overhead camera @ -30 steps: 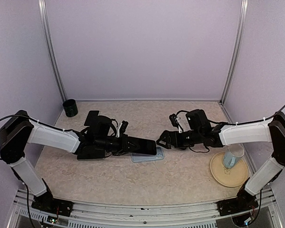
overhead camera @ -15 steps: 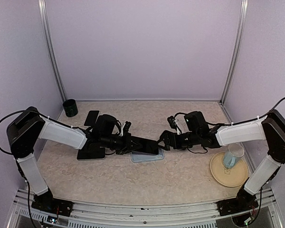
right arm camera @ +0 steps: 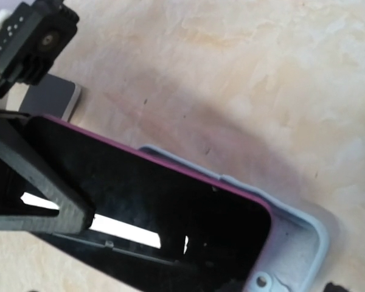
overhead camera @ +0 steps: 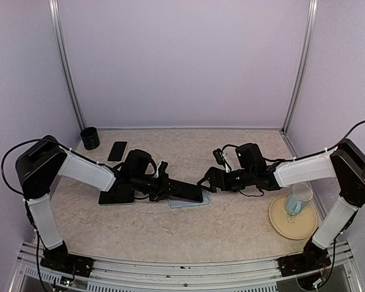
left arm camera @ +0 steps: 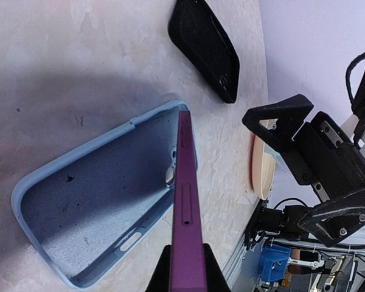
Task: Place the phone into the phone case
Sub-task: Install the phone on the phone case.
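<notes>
My left gripper (overhead camera: 164, 187) is shut on the phone (overhead camera: 185, 190), which has a black screen and a purple rim, and holds it by its left end. The phone slants down over the light blue phone case (overhead camera: 184, 205), which lies open side up on the table. In the left wrist view the phone (left arm camera: 185, 194) stands edge-on with its far end at the case (left arm camera: 91, 201) wall. In the right wrist view the phone (right arm camera: 170, 201) covers most of the case (right arm camera: 298, 237). My right gripper (overhead camera: 205, 180) is open at the case's right end, with its fingertips barely in view.
A second black phone (overhead camera: 117, 150) lies at the back left, near a black cup (overhead camera: 90, 138). A flat black object (overhead camera: 117, 194) lies under my left arm. A tan plate (overhead camera: 278, 222) with a pale blue cup (overhead camera: 298, 199) is at the right.
My left arm has lowered the phone over the case, and its elbow has swung forward, uncovering the black phone behind. My right gripper has edged slightly left.
</notes>
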{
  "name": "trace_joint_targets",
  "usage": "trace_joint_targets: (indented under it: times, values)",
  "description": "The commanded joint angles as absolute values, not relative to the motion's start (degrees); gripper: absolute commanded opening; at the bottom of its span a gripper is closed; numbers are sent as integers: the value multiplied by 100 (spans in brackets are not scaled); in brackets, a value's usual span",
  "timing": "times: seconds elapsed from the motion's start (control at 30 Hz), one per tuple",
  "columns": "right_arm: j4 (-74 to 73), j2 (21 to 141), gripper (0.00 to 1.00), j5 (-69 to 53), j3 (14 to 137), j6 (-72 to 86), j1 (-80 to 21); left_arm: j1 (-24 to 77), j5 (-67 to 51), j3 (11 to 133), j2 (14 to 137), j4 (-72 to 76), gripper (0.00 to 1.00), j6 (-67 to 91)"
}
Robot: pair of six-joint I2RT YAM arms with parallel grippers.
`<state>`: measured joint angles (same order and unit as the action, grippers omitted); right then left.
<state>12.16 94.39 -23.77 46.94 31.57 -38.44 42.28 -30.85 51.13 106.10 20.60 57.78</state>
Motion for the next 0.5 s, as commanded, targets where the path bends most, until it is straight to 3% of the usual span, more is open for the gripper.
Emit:
trace_joint_targets:
  times: [0.0, 0.47]
  values:
    - [1453, 9616, 100, -2601, 4582, 3182, -3781, 4184, -3284, 5291, 10681, 2555, 0, 6003]
    - [1744, 9889, 100, -2725, 4336, 3323, -3833, 4162, -3350, 5306, 10887, 2679, 0, 6277]
